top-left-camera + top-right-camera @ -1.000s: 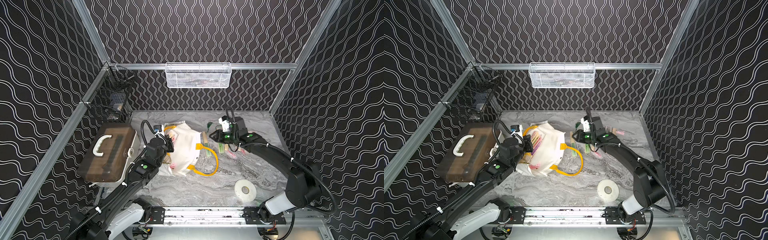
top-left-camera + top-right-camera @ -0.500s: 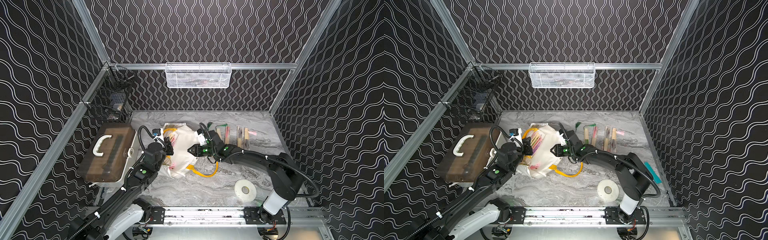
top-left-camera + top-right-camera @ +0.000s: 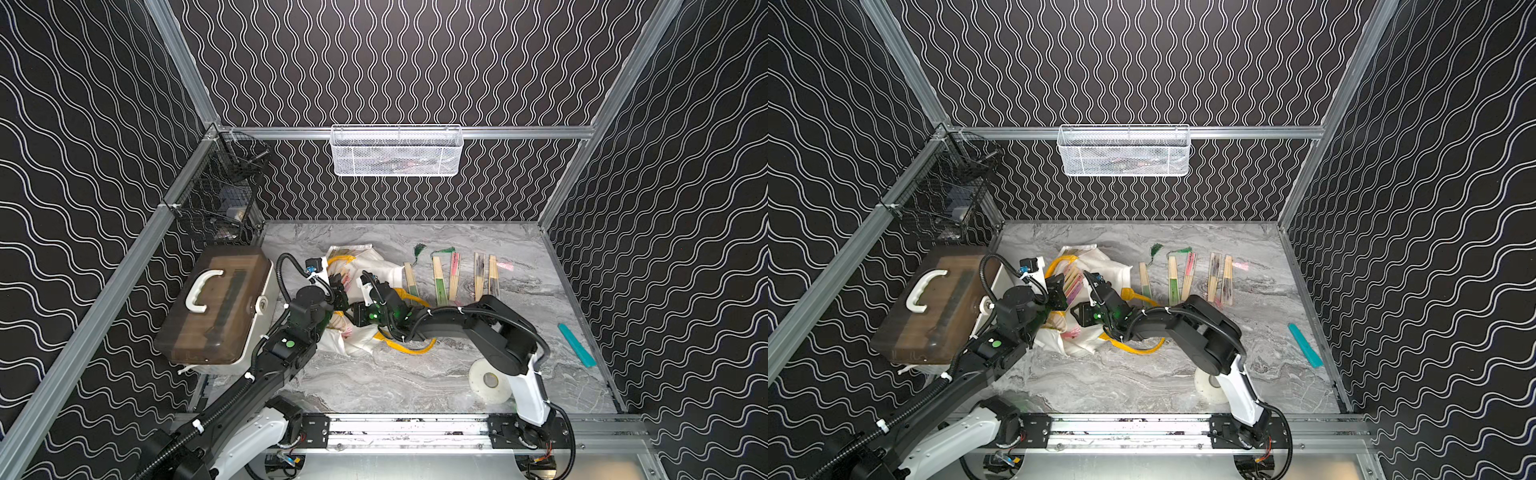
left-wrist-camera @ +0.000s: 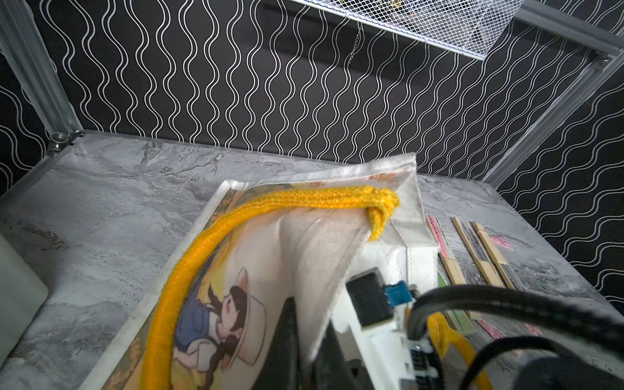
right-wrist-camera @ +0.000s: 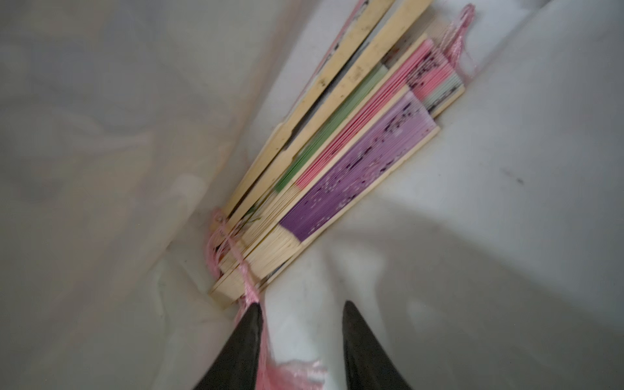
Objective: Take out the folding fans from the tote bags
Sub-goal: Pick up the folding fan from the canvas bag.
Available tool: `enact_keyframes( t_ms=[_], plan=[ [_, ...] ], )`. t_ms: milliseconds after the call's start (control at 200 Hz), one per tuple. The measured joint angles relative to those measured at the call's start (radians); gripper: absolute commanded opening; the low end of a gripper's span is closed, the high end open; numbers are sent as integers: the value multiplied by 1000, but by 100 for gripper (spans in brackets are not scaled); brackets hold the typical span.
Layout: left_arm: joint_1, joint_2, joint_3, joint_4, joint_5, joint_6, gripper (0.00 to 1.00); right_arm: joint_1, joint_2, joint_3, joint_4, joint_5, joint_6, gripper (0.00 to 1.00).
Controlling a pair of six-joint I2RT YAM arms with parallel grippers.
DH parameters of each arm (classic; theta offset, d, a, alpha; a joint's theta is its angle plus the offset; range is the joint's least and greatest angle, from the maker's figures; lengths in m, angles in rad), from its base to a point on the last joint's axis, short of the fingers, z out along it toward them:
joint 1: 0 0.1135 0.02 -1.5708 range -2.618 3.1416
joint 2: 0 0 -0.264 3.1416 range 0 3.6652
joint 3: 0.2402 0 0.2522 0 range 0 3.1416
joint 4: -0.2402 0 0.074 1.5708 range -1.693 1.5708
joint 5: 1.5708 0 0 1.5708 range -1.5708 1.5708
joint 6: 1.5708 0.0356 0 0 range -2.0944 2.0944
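inside tote bag (image 5: 472, 202), right tool (image 5: 302, 305) half-open against pink tassel (image 5: 290, 373).

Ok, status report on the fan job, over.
Left gripper shut on tote bag rim, mouth held up. Right gripper open inside, just short of bundled fans. Five fans on table. Pink tassel against right gripper.

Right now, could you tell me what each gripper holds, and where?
Left gripper: pinches the tote bag by its mouth's fabric edge. Right gripper: nothing; jaws open before the folding fans inside.
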Motion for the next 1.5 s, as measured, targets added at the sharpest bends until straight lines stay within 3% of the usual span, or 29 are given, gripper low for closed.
enact_keyframes(
  t_ms=[295,841,1081,1502],
  plan=[
    [0,-86,-26,-21,32,2,0,0,146,79,99,8,101,56],
    [0,-307,-213,56,193,48,0,-85,143,-32,332,-100,284,63],
    [0,-324,-254,100,222,41,0,-94,164,-24,353,-128,324,51],
    [0,-270,-292,182,244,2,0,-132,309,107,547,-305,457,59]
  ],
)
